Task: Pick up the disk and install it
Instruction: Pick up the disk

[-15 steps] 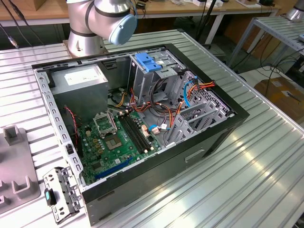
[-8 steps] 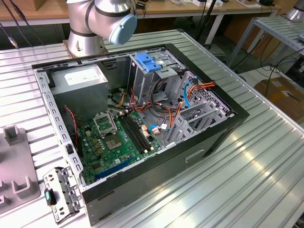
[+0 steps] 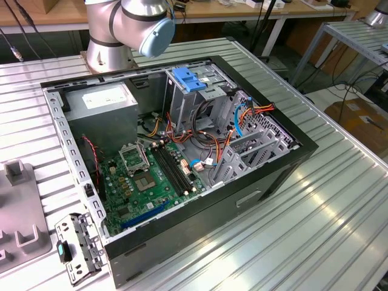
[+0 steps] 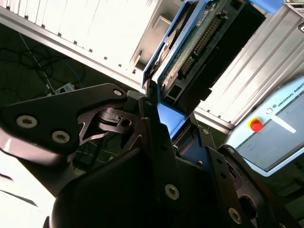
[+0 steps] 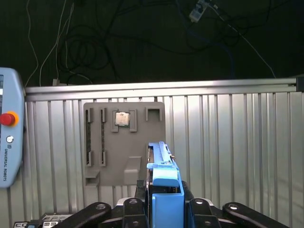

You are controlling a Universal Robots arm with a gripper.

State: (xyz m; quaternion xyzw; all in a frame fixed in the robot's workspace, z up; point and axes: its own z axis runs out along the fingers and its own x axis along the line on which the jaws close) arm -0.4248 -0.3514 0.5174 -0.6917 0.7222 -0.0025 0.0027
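Fingers [image 5: 140,189] of the gripper [image 5: 164,192] are clamped narrowly on the disk [image 5: 160,159], gripping its blue carrier frame from either side in both wrist views. The disk is held off the ribbed metal table [image 5: 237,142], with a grey fixture plate [image 5: 123,142] lying beyond it. In the exterior view the open computer case [image 3: 182,151] sits near the arm's base [image 3: 115,36].

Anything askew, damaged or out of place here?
Nothing stands out. The gripper is closed on the disk, which sits straight in its grip in the first wrist view. The open computer case looks intact.
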